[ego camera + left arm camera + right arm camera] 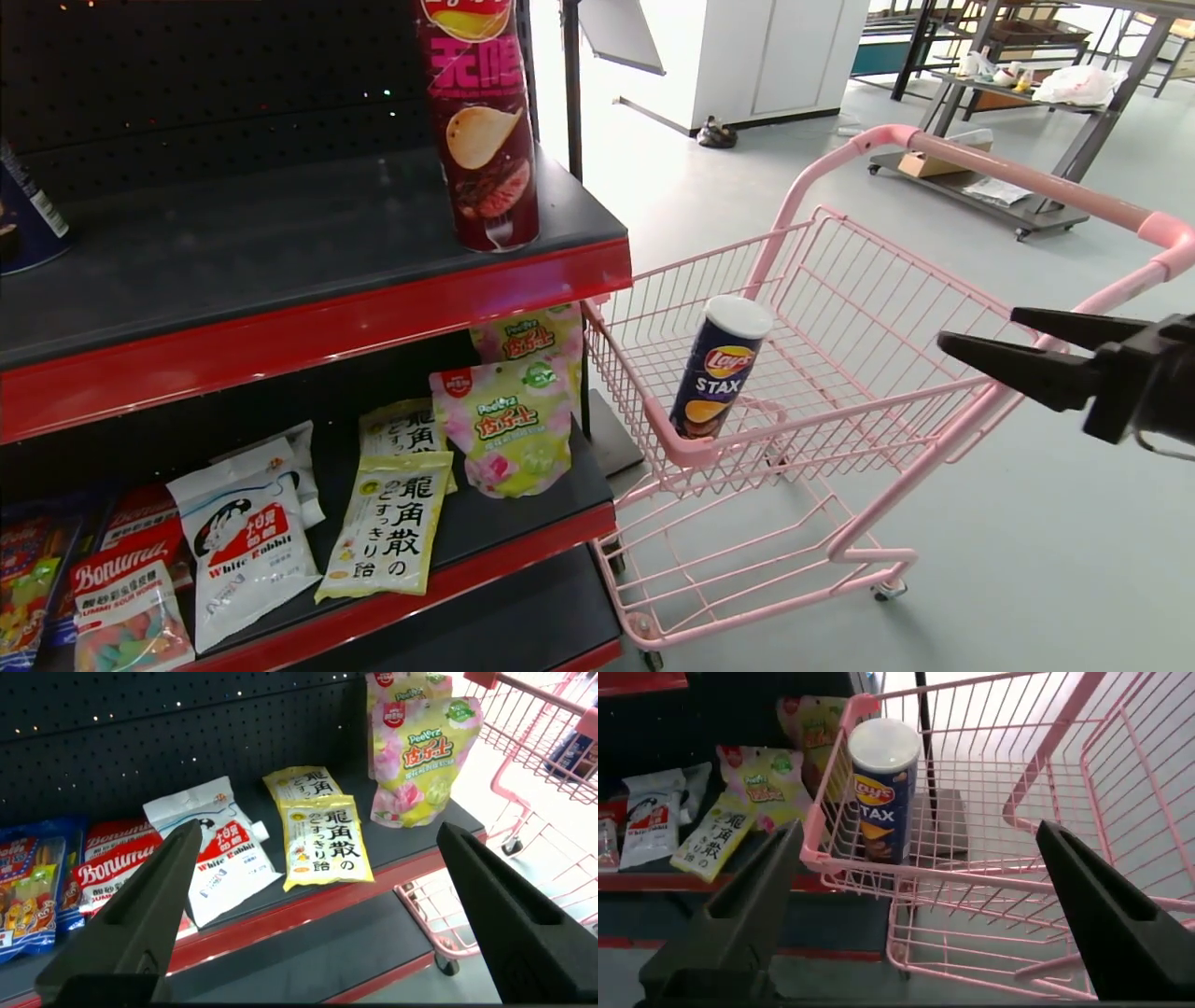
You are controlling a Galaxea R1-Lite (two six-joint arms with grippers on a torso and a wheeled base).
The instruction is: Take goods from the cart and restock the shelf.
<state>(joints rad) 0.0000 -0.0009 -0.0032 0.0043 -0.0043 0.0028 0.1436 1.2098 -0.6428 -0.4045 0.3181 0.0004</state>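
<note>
**Blue can in cart, both claws spread**

A dark blue cylindrical chip can with a white plastic lid [721,378] is seen standing on end inside the pink wire shopping cart [1027,179], in the basket corner nearest the shelf. The cart is parked just beside the end of the black metal shelf with red front edges [327,327].

The right claw [976,329] is held over the cart's far side, well apart from the can, with its two black fingers spread and nothing between them. From the right wrist camera the can [882,789] is framed between those spread fingers [738,919], beyond the basket's pink rim.

The left claw [318,829] is also spread and empty, and is pointed at the lower shelf board.

On the upper shelf board, a tall maroon chip can [485,131] is stood near the end closest to the cart. On the lower board, a pink and green stand-up pouch [513,429] is propped upright, two yellow flat packets [387,523] are laid partly overlapping beside it, and a white candy bag [247,551] is laid next to those.
</note>
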